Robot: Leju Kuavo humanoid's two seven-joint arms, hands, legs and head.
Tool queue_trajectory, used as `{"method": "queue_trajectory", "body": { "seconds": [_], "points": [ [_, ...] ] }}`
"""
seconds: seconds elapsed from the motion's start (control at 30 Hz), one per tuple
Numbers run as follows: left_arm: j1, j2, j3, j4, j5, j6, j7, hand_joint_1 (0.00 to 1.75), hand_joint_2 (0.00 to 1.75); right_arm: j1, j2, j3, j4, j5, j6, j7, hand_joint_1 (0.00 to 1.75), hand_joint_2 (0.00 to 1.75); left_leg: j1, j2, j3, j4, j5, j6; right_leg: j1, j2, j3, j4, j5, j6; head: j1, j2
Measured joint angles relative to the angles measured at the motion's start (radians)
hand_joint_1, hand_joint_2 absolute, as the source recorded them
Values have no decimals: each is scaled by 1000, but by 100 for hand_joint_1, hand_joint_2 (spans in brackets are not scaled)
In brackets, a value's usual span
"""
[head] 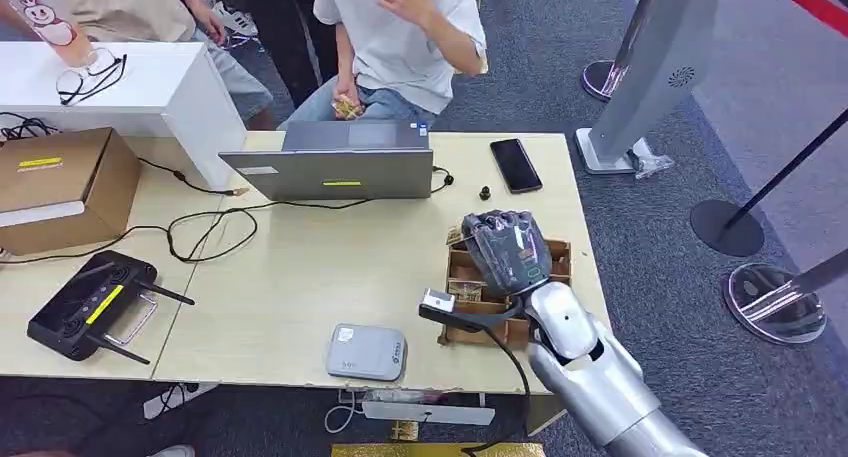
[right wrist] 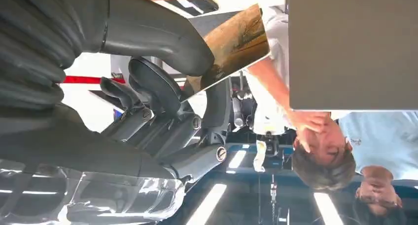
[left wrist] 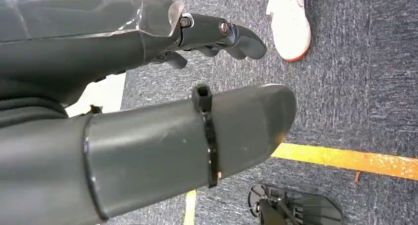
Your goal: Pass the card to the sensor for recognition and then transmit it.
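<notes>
My right hand (head: 508, 249) hovers over a wooden card box (head: 560, 258) near the table's right edge, back of the hand facing up. In the right wrist view the thumb and a finger (right wrist: 162, 89) pinch a brownish card (right wrist: 231, 44), lifted and tilted. The sensor, a flat grey reader (head: 367, 351), lies near the table's front edge, left of the hand and apart from it. My left hand (left wrist: 162, 131) hangs over dark carpet with its fingers (left wrist: 222, 32) apart and nothing in them.
A grey laptop (head: 340, 163) stands at the back of the table, with a person seated behind it. A black phone (head: 516, 165), a black controller (head: 90, 307), a cardboard box (head: 60, 182) and cables share the table. Barrier posts (head: 728, 227) stand to the right.
</notes>
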Motion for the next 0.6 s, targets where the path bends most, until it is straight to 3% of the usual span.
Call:
{"method": "queue_trajectory", "body": {
  "seconds": [0.6],
  "points": [
    [0, 2, 0, 0, -2, 0, 0, 0, 0, 0, -10, 0, -53, -19, -32, -14, 175, 175, 0, 0, 0, 0, 0, 0, 0, 0, 0, 0, 0, 0, 0, 0]
  ]
}}
